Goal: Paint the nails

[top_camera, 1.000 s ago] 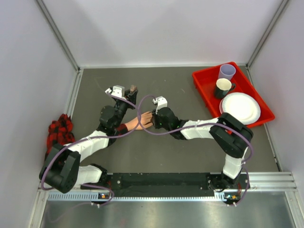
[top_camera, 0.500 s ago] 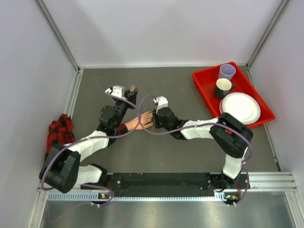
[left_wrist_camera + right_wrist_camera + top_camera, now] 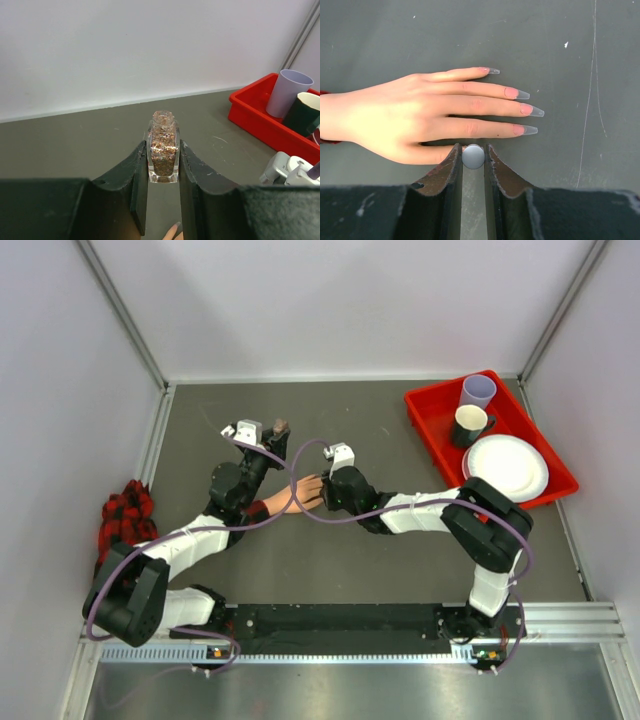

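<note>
Right wrist view: the mannequin hand (image 3: 405, 115) lies flat on the tabletop (image 3: 420, 30), fingers pointing to 3 o'clock. 4 of the nails (image 3: 516, 93) show at that end, long, pink at the base and clear at the tip. The thumb (image 3: 427, 156) runs along the hand's 6 o'clock edge, and its nail is hidden by the right jaws. Those jaws are clenched on a round silver brush cap (image 3: 473, 156) seen end-on, so the bristles below are out of sight. In the left wrist view the left jaws grasp the uncapped polish bottle (image 3: 163, 150), upright and full of coppery glitter.

The step in hand looks like painting the thumbnail. To do it well, the brush should come down lightly. It should then draw from the nail's base toward 3 o'clock in 1 slow stroke, never pressing hard enough to shift the hand, with the bottle held level.
</note>
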`<action>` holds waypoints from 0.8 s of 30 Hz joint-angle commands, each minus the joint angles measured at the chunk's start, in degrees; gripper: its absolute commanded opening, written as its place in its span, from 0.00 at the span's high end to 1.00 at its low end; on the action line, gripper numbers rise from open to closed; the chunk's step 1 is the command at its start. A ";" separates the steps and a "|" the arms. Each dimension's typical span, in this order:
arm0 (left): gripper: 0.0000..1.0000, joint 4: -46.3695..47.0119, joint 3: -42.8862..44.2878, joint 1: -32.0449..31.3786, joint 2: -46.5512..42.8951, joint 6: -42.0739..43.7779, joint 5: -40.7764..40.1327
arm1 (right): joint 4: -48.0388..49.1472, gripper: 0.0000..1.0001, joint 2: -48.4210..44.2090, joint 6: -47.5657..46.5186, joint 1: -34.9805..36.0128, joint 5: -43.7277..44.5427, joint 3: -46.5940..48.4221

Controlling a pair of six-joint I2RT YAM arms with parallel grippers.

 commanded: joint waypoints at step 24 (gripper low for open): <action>1.00 3.07 -0.25 0.60 -1.65 -0.89 1.27 | 0.52 1.00 0.21 1.14 -0.55 2.07 1.15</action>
